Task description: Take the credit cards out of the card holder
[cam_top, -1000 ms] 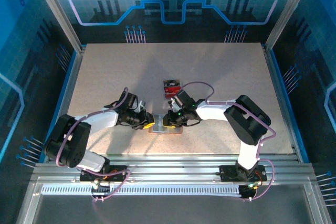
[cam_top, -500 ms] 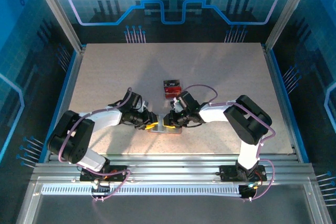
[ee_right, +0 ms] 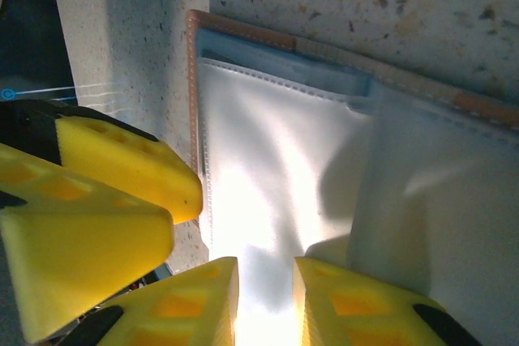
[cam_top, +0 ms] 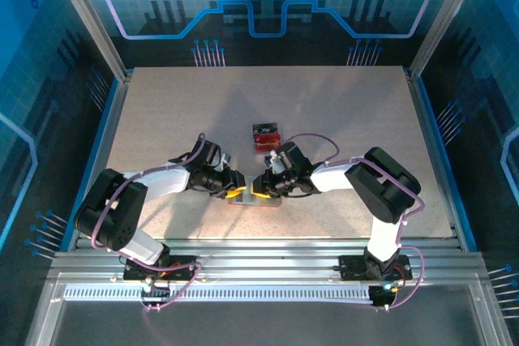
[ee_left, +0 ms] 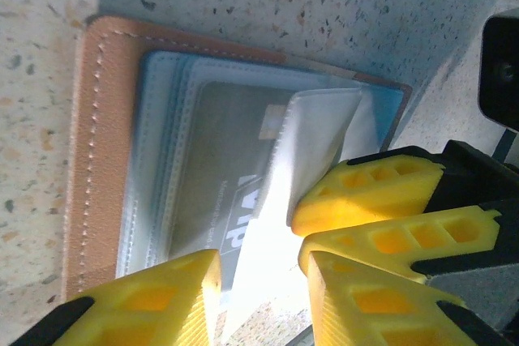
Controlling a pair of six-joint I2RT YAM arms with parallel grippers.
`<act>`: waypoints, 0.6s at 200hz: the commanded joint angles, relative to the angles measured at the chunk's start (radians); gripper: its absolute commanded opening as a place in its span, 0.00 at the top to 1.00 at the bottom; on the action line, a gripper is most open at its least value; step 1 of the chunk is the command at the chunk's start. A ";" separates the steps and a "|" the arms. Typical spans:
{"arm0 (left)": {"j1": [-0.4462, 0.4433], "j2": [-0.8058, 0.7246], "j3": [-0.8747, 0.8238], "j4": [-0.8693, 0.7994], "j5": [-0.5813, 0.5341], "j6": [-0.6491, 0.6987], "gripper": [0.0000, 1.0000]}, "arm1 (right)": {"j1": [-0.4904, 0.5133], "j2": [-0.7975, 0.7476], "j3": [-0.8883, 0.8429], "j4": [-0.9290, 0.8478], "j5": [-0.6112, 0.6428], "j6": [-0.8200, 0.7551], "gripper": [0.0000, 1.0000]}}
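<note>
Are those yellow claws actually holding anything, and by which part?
The right gripper pinches the card holder by the edge of a clear inner sleeve. The left gripper stands open, gripping nothing.

Top view: evenly bright and sharp; pale table (cam_top: 324, 111), dim blue surround.
Light pool: warm bright patch around the card holder (cam_top: 263, 201).
Shadows: faint grey wedge on the table behind the arms; dark fold shadow across the clear sleeve (ee_right: 268, 160).
Glare: sleeve burns out white near the yellow fingertips (ee_right: 195, 297) in both wrist views.
Focus: fingertips soft; grey card (ee_left: 227, 151) print slightly smeared.
</note>
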 commanded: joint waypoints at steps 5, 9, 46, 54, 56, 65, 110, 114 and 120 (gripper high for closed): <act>-0.016 0.027 0.023 0.000 0.003 -0.018 0.66 | -0.011 0.016 -0.020 0.034 -0.020 0.011 0.76; -0.018 0.030 0.024 0.000 0.003 -0.018 0.66 | -0.012 0.015 -0.023 0.034 -0.021 0.011 0.76; -0.028 0.050 0.026 0.010 0.004 -0.027 0.66 | -0.020 0.013 -0.035 0.044 -0.026 0.012 0.76; -0.030 0.047 0.025 0.014 0.001 -0.029 0.67 | -0.020 0.014 -0.037 0.045 -0.025 0.012 0.76; -0.030 0.046 0.025 0.015 0.001 -0.030 0.67 | -0.021 0.014 -0.038 0.046 -0.025 0.012 0.76; -0.031 0.042 0.023 0.021 0.000 -0.034 0.66 | -0.021 0.014 -0.040 0.049 -0.028 0.015 0.76; -0.037 0.048 0.028 0.040 0.017 -0.045 0.69 | -0.025 -0.025 -0.065 0.102 -0.039 0.040 0.76; -0.037 0.048 0.028 0.041 0.017 -0.046 0.69 | -0.025 -0.034 -0.067 0.102 -0.035 0.041 0.76; -0.037 0.046 0.029 0.042 0.018 -0.048 0.69 | -0.025 -0.050 -0.072 0.098 -0.029 0.043 0.76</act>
